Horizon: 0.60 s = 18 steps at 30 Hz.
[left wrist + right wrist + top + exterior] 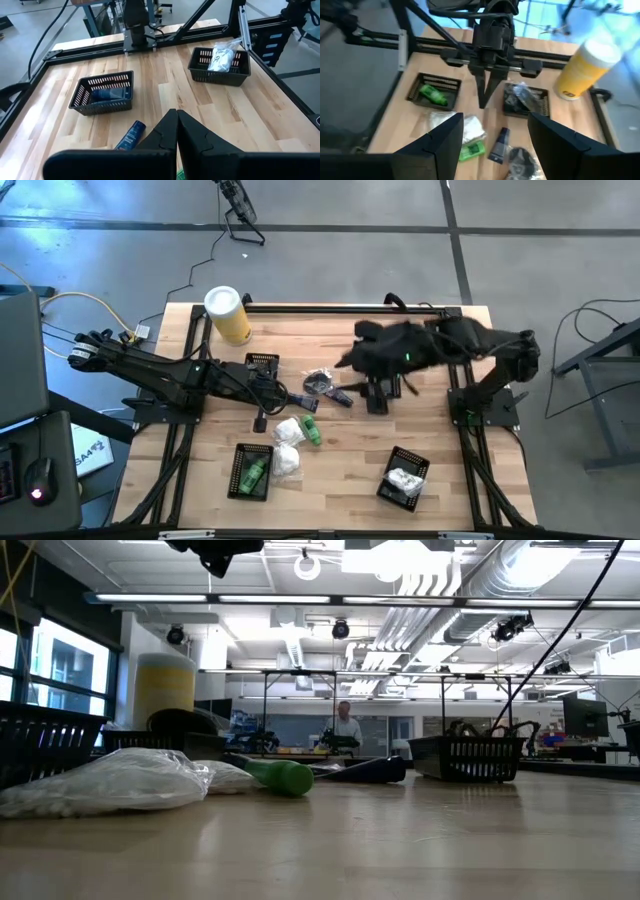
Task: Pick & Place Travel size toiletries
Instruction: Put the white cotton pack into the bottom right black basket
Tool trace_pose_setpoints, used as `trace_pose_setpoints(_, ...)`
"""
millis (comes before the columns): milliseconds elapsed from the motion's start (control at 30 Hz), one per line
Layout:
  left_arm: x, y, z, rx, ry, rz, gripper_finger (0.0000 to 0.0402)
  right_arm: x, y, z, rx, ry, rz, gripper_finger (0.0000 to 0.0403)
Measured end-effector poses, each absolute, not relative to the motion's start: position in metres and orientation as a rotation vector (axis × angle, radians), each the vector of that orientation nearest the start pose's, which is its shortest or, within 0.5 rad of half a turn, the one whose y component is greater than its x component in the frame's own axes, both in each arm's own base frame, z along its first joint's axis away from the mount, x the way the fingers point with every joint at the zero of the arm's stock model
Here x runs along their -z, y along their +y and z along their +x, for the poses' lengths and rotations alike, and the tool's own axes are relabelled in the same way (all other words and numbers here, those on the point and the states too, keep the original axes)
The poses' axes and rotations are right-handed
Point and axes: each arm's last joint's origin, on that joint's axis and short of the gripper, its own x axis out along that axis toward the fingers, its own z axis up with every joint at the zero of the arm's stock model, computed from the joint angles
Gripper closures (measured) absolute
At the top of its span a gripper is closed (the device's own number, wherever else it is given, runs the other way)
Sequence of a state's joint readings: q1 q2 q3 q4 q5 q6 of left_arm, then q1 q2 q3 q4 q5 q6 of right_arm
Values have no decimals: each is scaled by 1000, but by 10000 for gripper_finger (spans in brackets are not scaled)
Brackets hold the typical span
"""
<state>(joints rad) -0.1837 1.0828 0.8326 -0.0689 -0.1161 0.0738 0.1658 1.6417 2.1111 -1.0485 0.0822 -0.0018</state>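
Hovering above the worktop (440, 480) centre, the right gripper (492, 131) is spreading its fingers (442, 137) wide, empty, over a dark blue tube (498, 145), green bottle (471, 150) and white packets (470, 127); the left gripper (177, 131) is pinching shut, empty.

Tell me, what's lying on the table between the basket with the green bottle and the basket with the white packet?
A bagged white packet. In the high view, it lies between the green bottle's basket and the white packet's basket.
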Motion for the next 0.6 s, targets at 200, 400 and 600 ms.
trace_pose_setpoints(200,-304,-41,237,79,313,121,401,-463,30,319,-210,595,3,188)
trace_pose_setpoints(400,-304,-41,237,79,314,121,401,-419,20,333,-172,564,52,188)
trace_pose_setpoints(600,-304,-41,237,79,314,121,401,-390,11,304,-123,428,151,188)
